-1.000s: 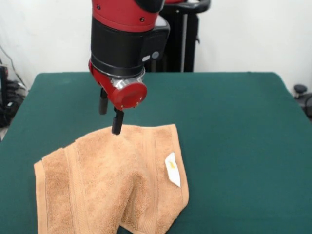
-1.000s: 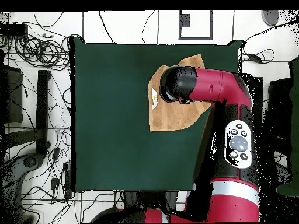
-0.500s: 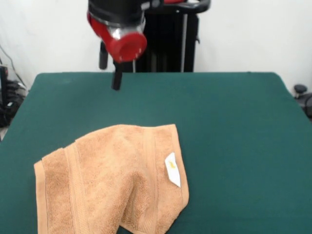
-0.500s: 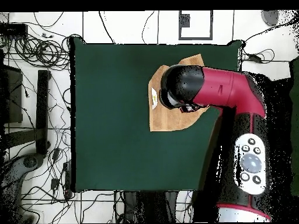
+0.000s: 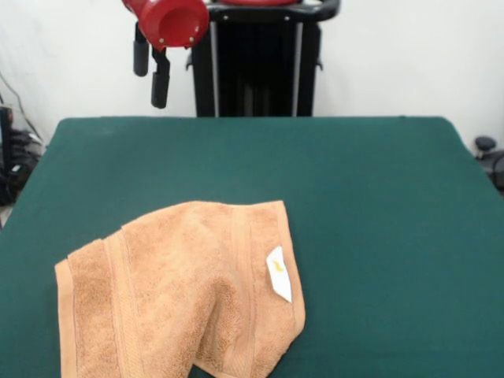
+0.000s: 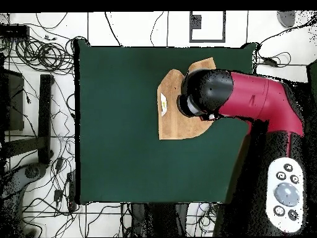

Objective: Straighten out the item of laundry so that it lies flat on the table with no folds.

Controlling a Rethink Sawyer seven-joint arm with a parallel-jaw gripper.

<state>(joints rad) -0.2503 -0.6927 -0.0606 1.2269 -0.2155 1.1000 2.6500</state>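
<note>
The towel [image 5: 181, 291] lies at the lower left of the front view, on the green table [image 5: 378, 205], its bottom edge cut off by the frame. It is not flat: the lower right portion is folded under, leaving a rounded flap and a diagonal crease down the middle. Border bands run along the left side and near the right edge. A small white label [image 5: 278, 273] sits at the right edge, lying on the cloth. In the overhead view the towel [image 6: 176, 121] lies in the upper middle of the table [image 6: 117, 124], partly covered by the arm [image 6: 247, 102]. Further back, the gripper [image 5: 150, 67] hangs at the upper left of the front view, clear of the table, both fingers parted and holding nothing.
</note>
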